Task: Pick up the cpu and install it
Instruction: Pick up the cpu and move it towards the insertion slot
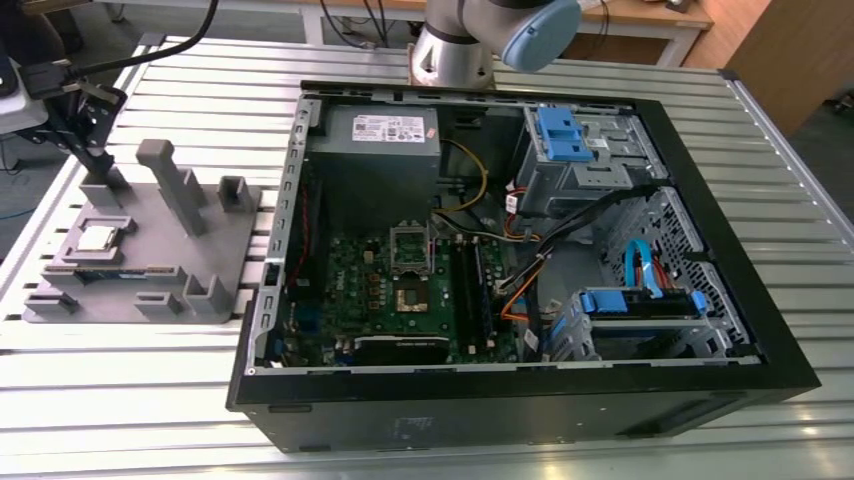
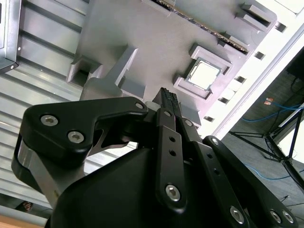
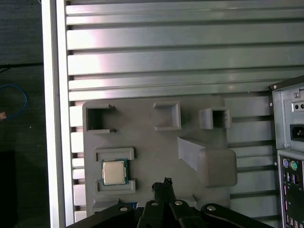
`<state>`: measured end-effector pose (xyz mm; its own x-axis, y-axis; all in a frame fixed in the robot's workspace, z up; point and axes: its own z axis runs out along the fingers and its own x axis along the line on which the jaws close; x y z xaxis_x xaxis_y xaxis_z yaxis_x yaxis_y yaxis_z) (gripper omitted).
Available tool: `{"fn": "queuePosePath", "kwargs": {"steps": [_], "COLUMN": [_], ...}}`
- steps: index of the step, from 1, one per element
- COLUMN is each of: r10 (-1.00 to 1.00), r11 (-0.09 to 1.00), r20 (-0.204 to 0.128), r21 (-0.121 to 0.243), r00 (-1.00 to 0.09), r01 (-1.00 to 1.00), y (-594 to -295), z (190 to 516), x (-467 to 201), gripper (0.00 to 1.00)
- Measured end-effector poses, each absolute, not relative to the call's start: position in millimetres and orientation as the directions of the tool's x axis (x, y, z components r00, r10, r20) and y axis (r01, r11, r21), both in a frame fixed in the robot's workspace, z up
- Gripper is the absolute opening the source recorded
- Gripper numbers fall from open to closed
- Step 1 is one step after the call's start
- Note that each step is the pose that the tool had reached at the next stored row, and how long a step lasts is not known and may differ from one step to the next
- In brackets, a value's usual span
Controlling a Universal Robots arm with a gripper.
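The cpu (image 1: 96,238) is a small silver square lying flat in a raised holder on the grey fixture plate (image 1: 214,250), at the exterior view's left beside the computer case. Both wrist views look down on the cpu (image 2: 205,75) (image 3: 114,171) in its holder. My gripper (image 2: 167,95) (image 3: 165,183) hangs high above the fixture plate, a short way off to one side of the cpu. Its two thin black fingers are pressed together and hold nothing. The green motherboard (image 1: 354,285) lies in the open case, with its socket (image 1: 408,293) bare and the silver metal frame (image 1: 408,245) swung up.
The black case (image 1: 534,400) stands open on the slatted aluminium table (image 1: 160,390). Inside it are a grey power supply (image 1: 374,140), blue drive brackets (image 1: 561,135) and loose cables (image 1: 534,285). One tall grey post rises from the fixture plate. A black stand (image 1: 80,130) sits on the floor beside the table.
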<state>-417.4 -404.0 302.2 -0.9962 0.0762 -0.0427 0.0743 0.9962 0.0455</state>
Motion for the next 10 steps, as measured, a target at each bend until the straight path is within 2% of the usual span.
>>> {"fn": "queuePosePath", "kwargs": {"steps": [10], "r10": [0.076], "r11": [0.996], "r20": [-0.050], "r21": [0.046], "r00": [-0.996], "r01": [0.074], "y": [-404.0], "z": [301.2], "x": [-420.2], "gripper": [0.11]}}
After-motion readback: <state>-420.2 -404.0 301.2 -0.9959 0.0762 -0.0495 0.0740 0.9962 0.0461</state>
